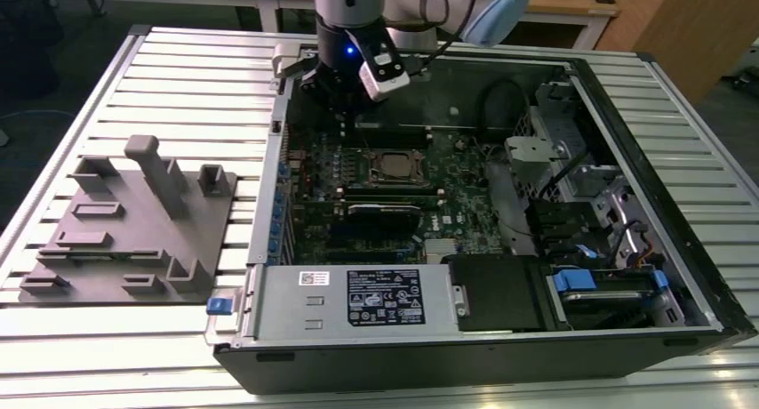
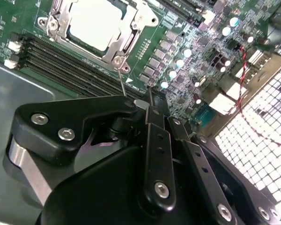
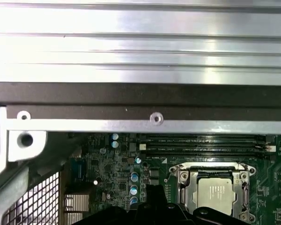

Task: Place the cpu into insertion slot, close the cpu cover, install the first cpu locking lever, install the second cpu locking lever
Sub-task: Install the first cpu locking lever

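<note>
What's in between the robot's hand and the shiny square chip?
In the second wrist view, long black memory slots and a thin metal lever lie between the hand and the cpu.

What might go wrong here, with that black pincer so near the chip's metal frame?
1. A thin wire lever juts from a corner of the cpu cover, right beside the pincer; a slightly off approach may bend it or slip past.
2. The pincer hangs low over the memory slots and small capacitors; a sideways drift might knock them.
3. I cannot tell whether the cover over the cpu is locked, so a bump might lift it.
</note>
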